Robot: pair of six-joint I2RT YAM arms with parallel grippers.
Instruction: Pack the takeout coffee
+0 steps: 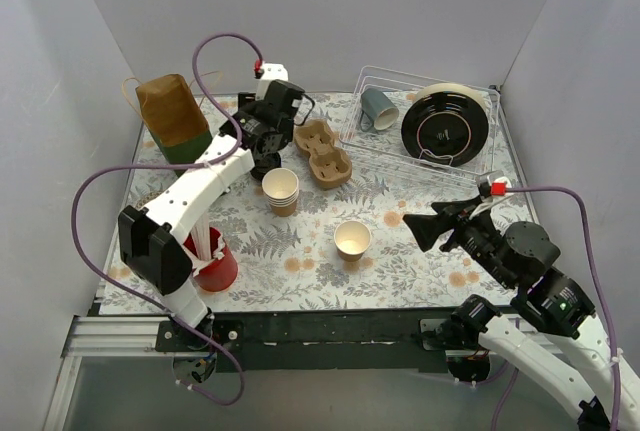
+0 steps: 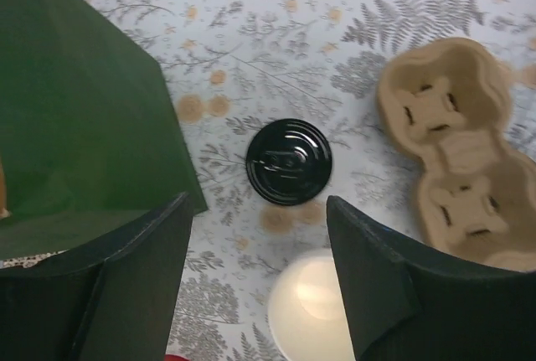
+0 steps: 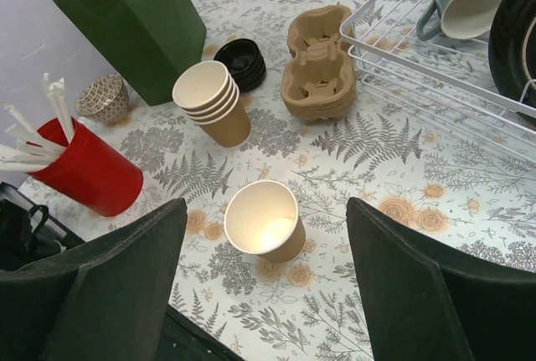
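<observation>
Nearest to the arms' bases, well on the near side and to the right of the cup carrier [image 1: 322, 154], the right tool [image 1: 415, 232] hangs over the table [image 1: 400, 276] with its fingers wide apart and nothing between them; I judge it waits there so as to come down on the single paper cup [image 3: 261, 220]; this cup stands alone on the near side of the carrier, well apart from it, upright, its long axis vertical and its white mouth turned up, with no lid on it; closer to the carrier, just beside its near left end, the stack of paper cups [image 1: 281, 189] stands the same way, nested, mouths up; to the left of the carrier, between it and the green bag [image 2: 75, 118], the black lids [image 3: 243, 61] lie flat in a low pile, the short axis vertical; which face is up I cannot tell; the left tool [image 2: 258, 210] hovers above this pile, open and empty, with the pile a little ahead of its fingertips, probably to take one lid for a cup; the carrier itself lies flat with its two empty wells up, ready to receive cups; beyond it to the right stands the wire rack [image 1: 470, 166].
</observation>
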